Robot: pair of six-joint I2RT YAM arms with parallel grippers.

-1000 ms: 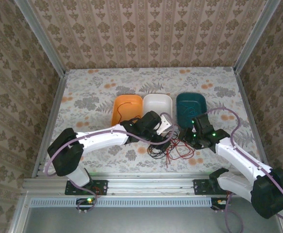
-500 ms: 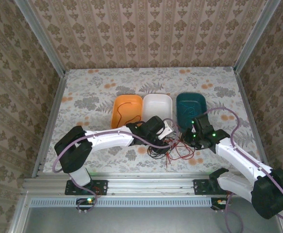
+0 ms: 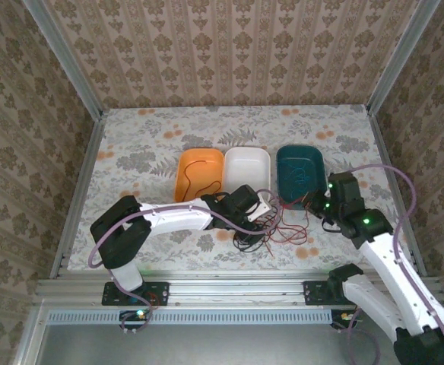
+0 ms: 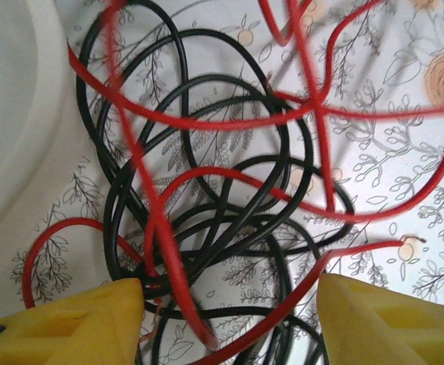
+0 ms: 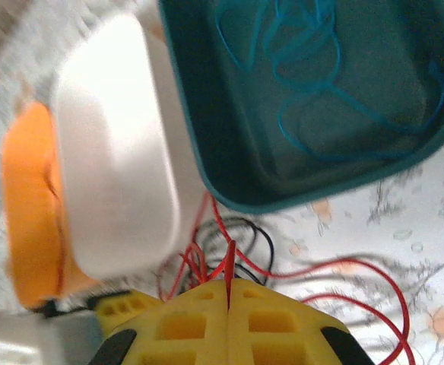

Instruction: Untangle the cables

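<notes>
A tangle of black cables (image 4: 207, 152) and red cables (image 4: 229, 114) lies on the table in front of the white tray (image 3: 247, 166). My left gripper (image 4: 229, 327) hovers low over it, open, its yellow fingers (image 4: 77, 323) on either side of the black loops; from above it sits at the tangle's left (image 3: 257, 215). My right gripper (image 5: 228, 287) is shut on a red cable (image 5: 229, 262), held above the table near the teal tray (image 3: 298, 169); from above it (image 3: 315, 204) has red strands (image 3: 287, 226) trailing left to the tangle. A blue-green cable (image 5: 306, 68) lies in the teal tray.
Orange tray (image 3: 199, 173), white tray and teal tray stand side by side just behind the tangle. A thin wire (image 3: 201, 179) lies in the orange tray. The table's front rail (image 3: 222, 285) is a little way in front of the cables. Patterned walls enclose the table.
My right gripper has shut on a red cable and drawn back to the right and up, stretching red strands out of the tangle. My left gripper has come down lower over the pile.
</notes>
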